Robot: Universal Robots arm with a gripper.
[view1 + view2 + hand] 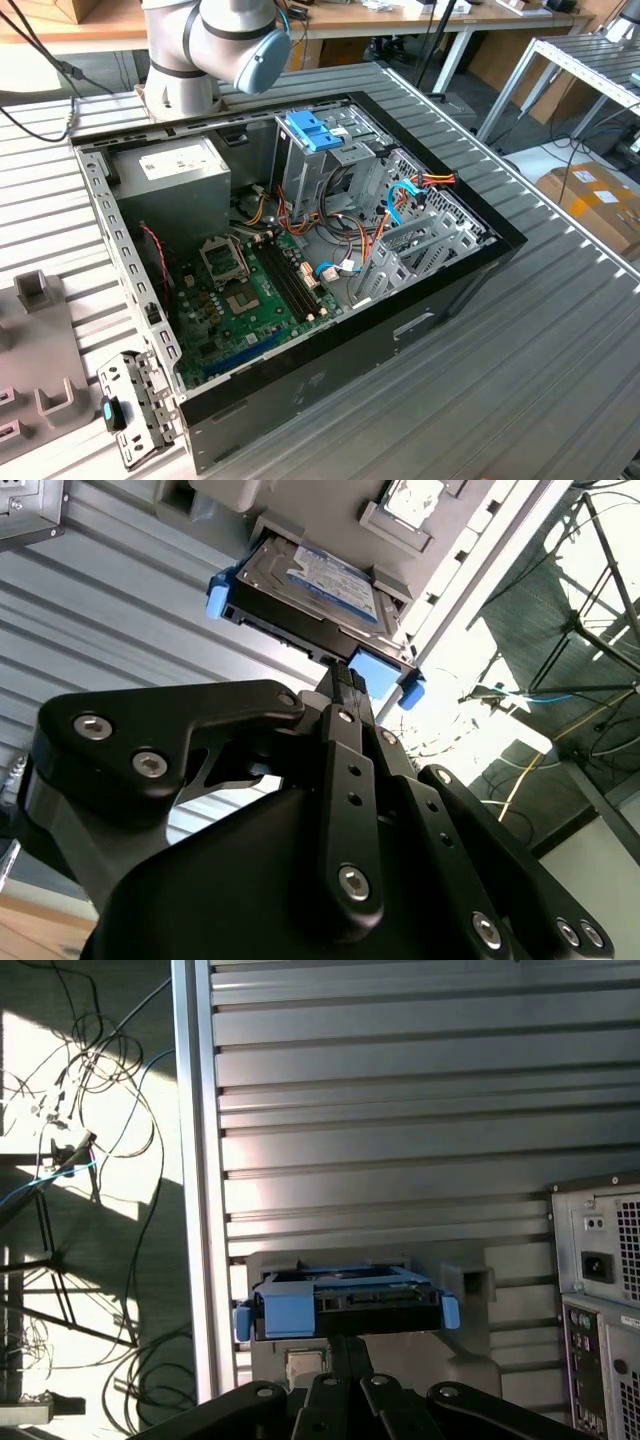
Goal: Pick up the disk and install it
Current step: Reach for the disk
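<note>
My gripper [345,675] points straight down with its black fingers drawn together. The tips meet at the near edge of the disk [320,580]. They do not pinch any part of it.

In both wrist views the disk stands upright in a grey holder [430,1260] on the slatted metal table [400,1110], close to the table's edge rail. Its bright blue carrier frame [288,1315] wraps the sides, with a tab at each end. Beyond the rail, loose cables [110,1150] trail over the floor. The back of the computer case [600,1300], with its power socket, stands near the holder.

In the exterior view my arm [215,40] rises behind the open case [330,380]. Inside are a grey power-supply box [170,180], a green motherboard [250,300] and a metal drive cage [420,240]. A wide blue latch [312,130] stands above them. Orange wires [375,235] run across the space beside the cage.
</note>
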